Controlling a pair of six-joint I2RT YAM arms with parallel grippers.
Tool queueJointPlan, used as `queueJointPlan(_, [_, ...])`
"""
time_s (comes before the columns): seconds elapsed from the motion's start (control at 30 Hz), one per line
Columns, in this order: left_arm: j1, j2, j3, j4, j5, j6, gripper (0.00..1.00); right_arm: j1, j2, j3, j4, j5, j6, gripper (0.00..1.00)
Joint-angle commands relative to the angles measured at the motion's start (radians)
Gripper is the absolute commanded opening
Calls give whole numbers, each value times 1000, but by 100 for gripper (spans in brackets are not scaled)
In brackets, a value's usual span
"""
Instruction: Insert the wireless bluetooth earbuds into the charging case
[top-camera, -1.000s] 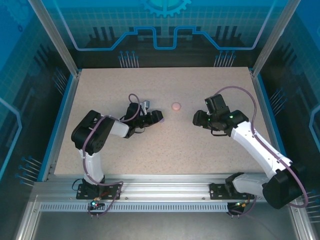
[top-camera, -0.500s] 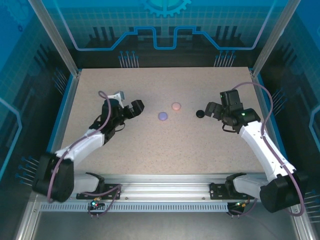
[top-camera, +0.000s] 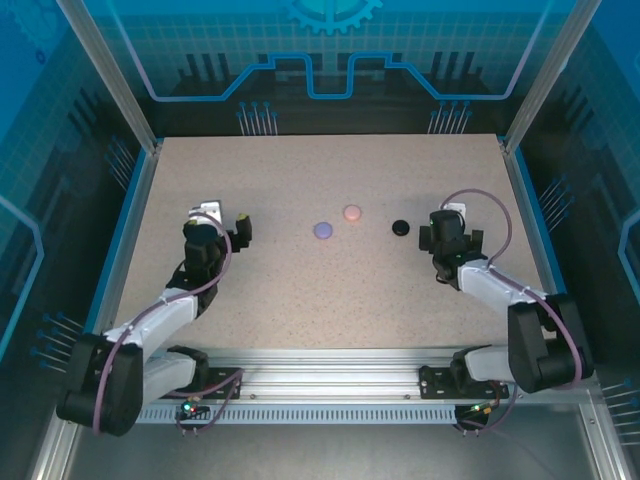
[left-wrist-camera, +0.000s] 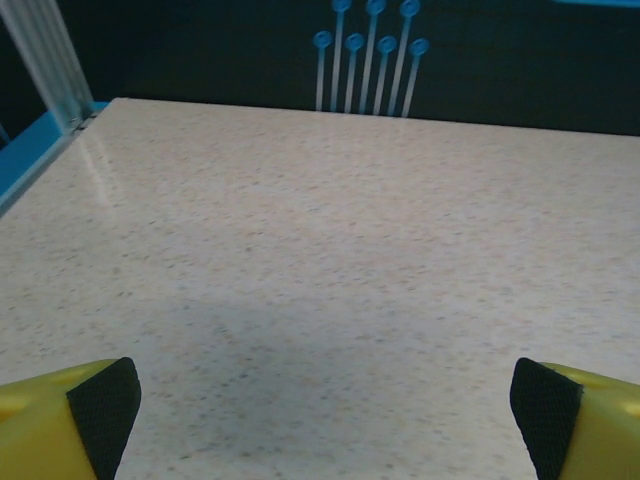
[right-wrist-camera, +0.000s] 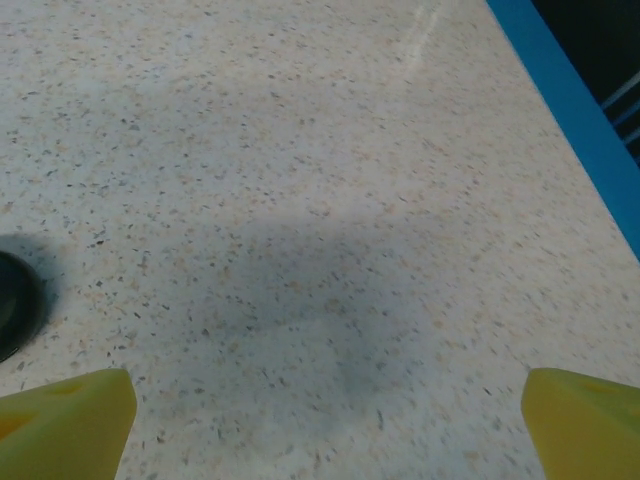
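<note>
Three small round charging cases lie mid-table: a lilac one (top-camera: 323, 230), a pink one (top-camera: 352, 213) and a black one (top-camera: 401, 227). All look closed, and the earbuds are hidden from view. My left gripper (top-camera: 226, 217) stands well to the left of the lilac case, open, with only bare table between its yellow fingers (left-wrist-camera: 60, 425). My right gripper (top-camera: 449, 228) sits just right of the black case, open and empty. The black case (right-wrist-camera: 12, 300) shows at the left edge of the right wrist view, beyond the gripper (right-wrist-camera: 325, 425).
The speckled table (top-camera: 330, 300) has a blue raised border (right-wrist-camera: 570, 100) along its sides and metal frame posts (top-camera: 110, 80) at the back corners. A dark panel with blue markings (left-wrist-camera: 365, 55) stands behind the table's far edge.
Both grippers opened wider, and the lilac and black cases lie on the table. Both arms drew back, the left toward the left side, the right toward the right.
</note>
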Motion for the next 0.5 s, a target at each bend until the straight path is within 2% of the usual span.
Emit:
queueJointPlan(0.0, [26,100,-44,179,-10,71,99,-31,55,-58,369,-71,-106,100])
queueJointPlan(0.07, [46,175,-83,335,29,95,99,-41,62,-87,459,-169,-151,100])
queueJointPlan(0.13, [74,249,-98,407,82,79,99,-68,96,-142,576,-295,-178,100])
queueJointPlan(0.2, [82,352,-102,505,117,83,99,-87,171,-209,782,-378,-200,100])
queueJointPlan(0.23, [82,392,-94,540,140,101,99,-95,159,-197,725,-402,-195,100])
queueJointPlan(0.3, [98,369,-33,379,178,88,99,-122,165,-157,663,-473,-190,100])
queueJointPlan(0.4, [147,375,7,317,244,53,99,-128,158,-156,648,-488,-187,100])
queueJointPlan(0.47, [148,374,7,315,248,54,99,-125,160,-157,651,-484,-187,100])
